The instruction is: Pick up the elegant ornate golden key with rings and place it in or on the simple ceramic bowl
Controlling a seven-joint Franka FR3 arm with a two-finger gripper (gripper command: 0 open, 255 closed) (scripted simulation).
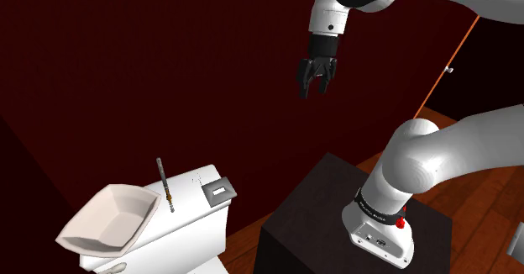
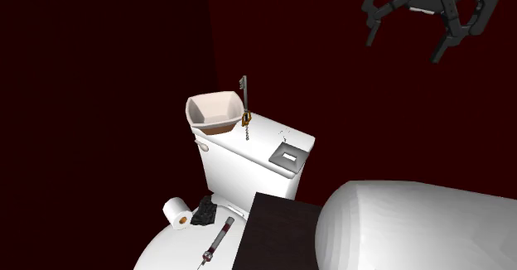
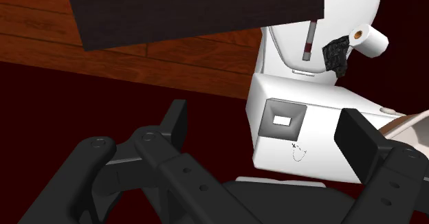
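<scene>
A slim key (image 1: 165,186) with a grey shaft and a golden part stands nearly upright on the white toilet tank lid (image 1: 197,209), just off the bowl's side. The bowl (image 1: 109,218) is a pale, square-rimmed dish at the lid's end. In the second exterior view the key (image 2: 245,107) stands just right of the bowl (image 2: 217,111). My gripper (image 1: 315,79) hangs high in the air, well above and to the shoulder view's right of the tank, open with nothing between its fingers. It also shows in the second exterior view's top right, gripper (image 2: 422,24). In the wrist view the fingers (image 3: 175,123) stand wide apart.
A grey square plate (image 2: 290,155) lies on the lid's other end, grey plate (image 3: 284,119). At the edge of the toilet's seat lid lie a paper roll (image 2: 176,212) and a black lump (image 2: 203,212), and on the seat lid a thin pen-like item (image 2: 217,242). The dark stand (image 1: 336,222) sits beside the tank on wood floor.
</scene>
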